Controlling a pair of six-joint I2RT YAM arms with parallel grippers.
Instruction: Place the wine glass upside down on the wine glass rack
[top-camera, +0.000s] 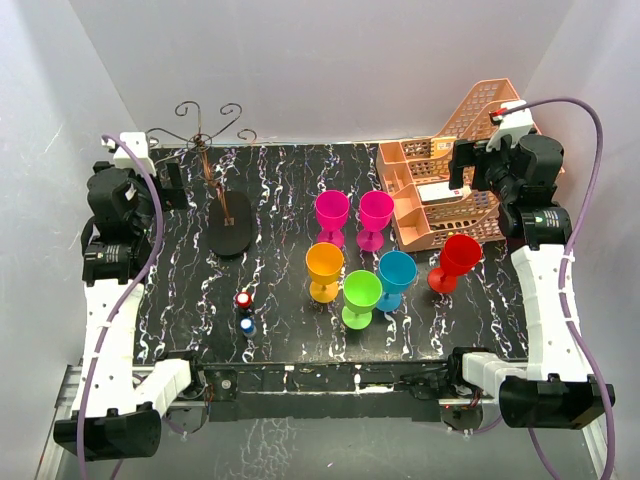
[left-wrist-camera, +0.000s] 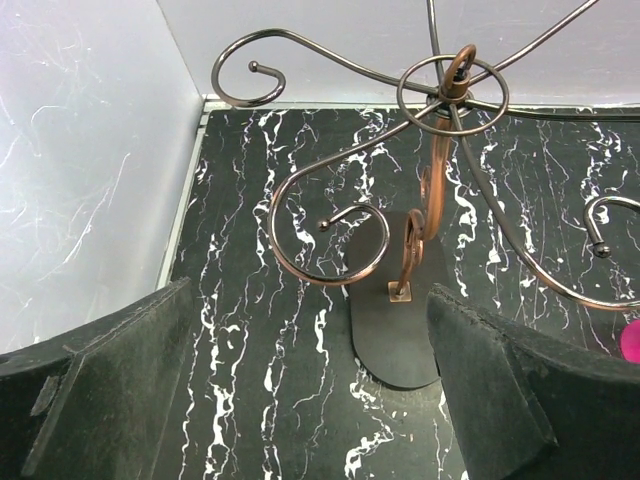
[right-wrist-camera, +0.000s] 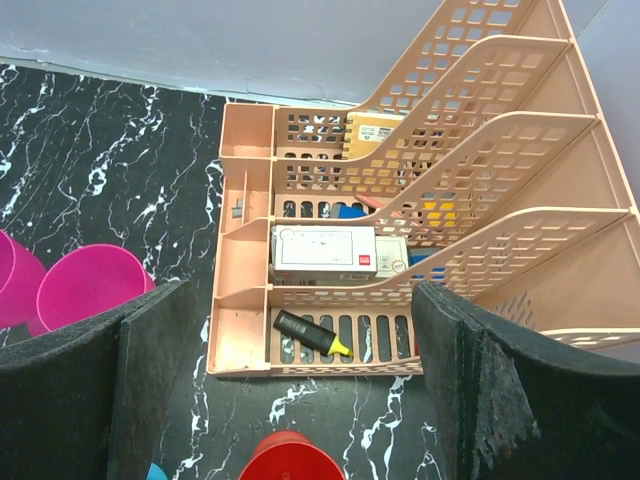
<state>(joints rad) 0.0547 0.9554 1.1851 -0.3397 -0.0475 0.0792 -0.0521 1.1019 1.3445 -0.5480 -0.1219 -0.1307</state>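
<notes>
The left end effector (left-wrist-camera: 310, 320) and right end effector (right-wrist-camera: 300, 310) are wide and empty, since nothing hangs on the wine glass rack (left-wrist-camera: 400, 320) yet

A black table (top-camera: 280, 180) with white marble veining. At its far right corner stands a peach plastic basket rack (top-camera: 478, 108) with slanted tiers. A white box (right-wrist-camera: 322, 252) and a black-and-yellow highlighter (right-wrist-camera: 312, 334) lie in neighbouring compartments. Small red, black and blue pieces (top-camera: 244, 311) sit near the front.
</notes>
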